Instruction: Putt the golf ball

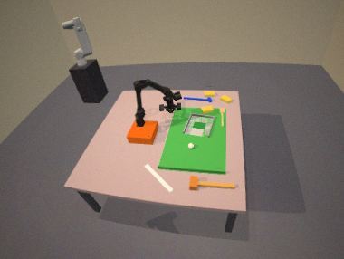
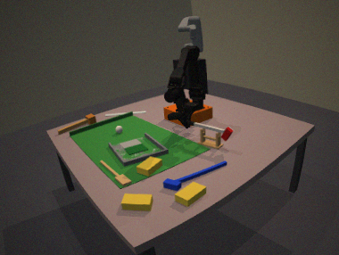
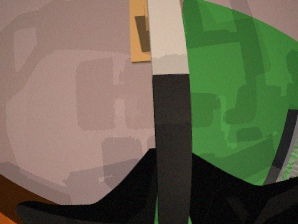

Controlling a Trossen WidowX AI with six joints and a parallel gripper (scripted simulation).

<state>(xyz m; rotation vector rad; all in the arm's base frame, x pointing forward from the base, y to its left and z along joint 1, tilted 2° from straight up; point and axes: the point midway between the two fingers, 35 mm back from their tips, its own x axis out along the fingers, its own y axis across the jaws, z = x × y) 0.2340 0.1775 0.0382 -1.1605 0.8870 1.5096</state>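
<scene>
The red putter (image 2: pixel 209 127) is held just above a small wooden stand (image 2: pixel 212 139) (image 3: pixel 139 23) beside the green mat (image 1: pixel 195 159) (image 2: pixel 95 139) (image 3: pixel 226 83). Its red head (image 2: pixel 227 133) points away from the arm. In the wrist view its white shaft (image 3: pixel 165 16) runs into a dark grip (image 3: pixel 173 129). My gripper (image 1: pixel 171 108) (image 2: pixel 187 122) (image 3: pixel 165 153) is shut on that grip. The white golf ball (image 1: pixel 191 146) (image 2: pixel 119 128) lies on the mat, short of the grey ramp and raised green (image 1: pixel 198 126) (image 2: pixel 133 148).
The arm's orange base (image 1: pixel 142 132) stands left of the mat. A blue putter (image 1: pixel 196 99) (image 2: pixel 196 175), three yellow blocks (image 2: pixel 136 201) (image 2: pixel 190 193) (image 2: pixel 149 165), a wooden putter (image 1: pixel 222 116) (image 2: pixel 112 171), an orange mallet (image 1: pixel 213 184) and a white stick (image 1: pixel 158 177) lie around.
</scene>
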